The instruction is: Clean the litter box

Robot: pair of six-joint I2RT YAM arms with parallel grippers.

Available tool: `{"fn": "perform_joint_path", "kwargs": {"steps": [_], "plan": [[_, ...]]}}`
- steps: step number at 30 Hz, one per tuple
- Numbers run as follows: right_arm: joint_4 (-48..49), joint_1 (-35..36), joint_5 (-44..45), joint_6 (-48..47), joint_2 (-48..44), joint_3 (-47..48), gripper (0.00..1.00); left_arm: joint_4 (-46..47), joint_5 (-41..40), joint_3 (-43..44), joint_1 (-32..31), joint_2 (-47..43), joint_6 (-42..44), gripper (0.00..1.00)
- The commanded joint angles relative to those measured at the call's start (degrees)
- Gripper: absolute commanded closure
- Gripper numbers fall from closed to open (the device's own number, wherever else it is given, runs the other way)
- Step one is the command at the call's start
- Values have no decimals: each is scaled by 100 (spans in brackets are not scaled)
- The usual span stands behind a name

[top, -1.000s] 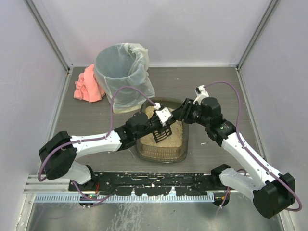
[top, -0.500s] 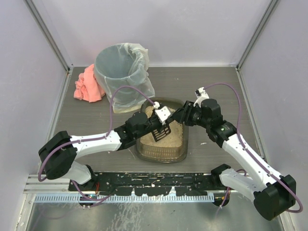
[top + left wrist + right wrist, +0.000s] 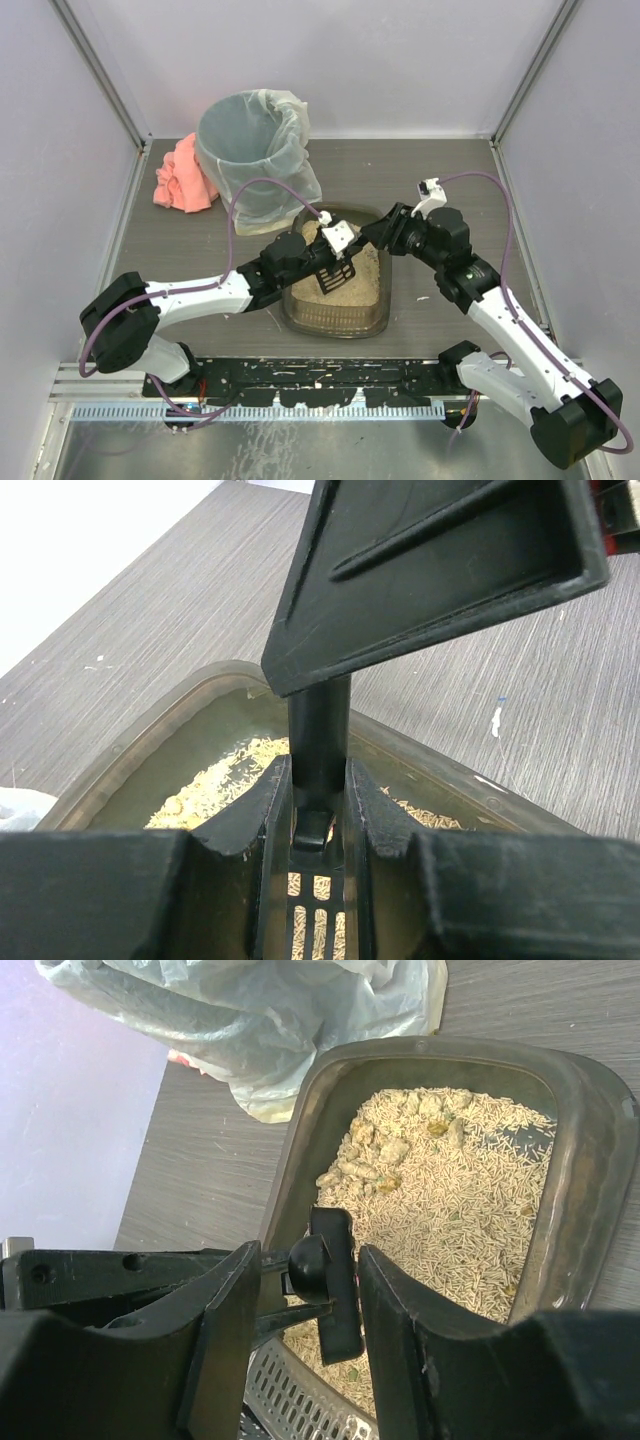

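Nearest to me, the litter box (image 3: 300, 312) sits mid-table just ahead of the arm bases, with beige litter (image 3: 450, 1220) across its floor. My left gripper (image 3: 320, 780) is clamped tight on the stem of the black slotted scoop (image 3: 338, 268), which hangs over the middle of the box, blade down toward the litter. My right gripper (image 3: 376, 234) hovers at the scoop's 2 o'clock, above the right rim, jaws part-way apart. Its wrist view shows the scoop's handle in the gap between the fingers, but I cannot tell whether they reach it or only frame it. I see nothing pinched.

I judge the step to be passing the scoop to my right gripper, before lifting out the clumps (image 3: 385, 1150), bunched at the box's far end, at 12 o'clock from the scoop. I would then keep the blade shallow, slide it under the clumps rather than stab at them, shake gently so loose grains drop through the slots, and carry it out level.

From the left gripper the box is directly below, its near wall at 6 o'clock. Farther off, the lined bin (image 3: 250, 140) stands at 11 o'clock by the box's far-left corner, and a pink cloth (image 3: 180, 182) lies at 10 o'clock.
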Motion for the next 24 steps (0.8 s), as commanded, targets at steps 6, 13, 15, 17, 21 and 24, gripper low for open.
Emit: {"fn": "perform_joint_path", "kwargs": {"steps": [6,13,15,17,21,24], "plan": [[417,37,-216,67,309,-51,51,337,141,287,28,-75,6,100],[593,35,-262,75,453,-127,53,335,212,319,26,-12,-38,100],[647,30,-257,84,488,-139,54,335,231,318,26,-4,-53,100],[706,35,-255,95,519,-159,55,334,239,314,24,-7,-66,100],[816,35,-345,136,552,-221,64,331,214,305,21,-5,-62,100],[818,30,-379,153,518,-258,71,317,136,326,25,8,-49,100]]}}
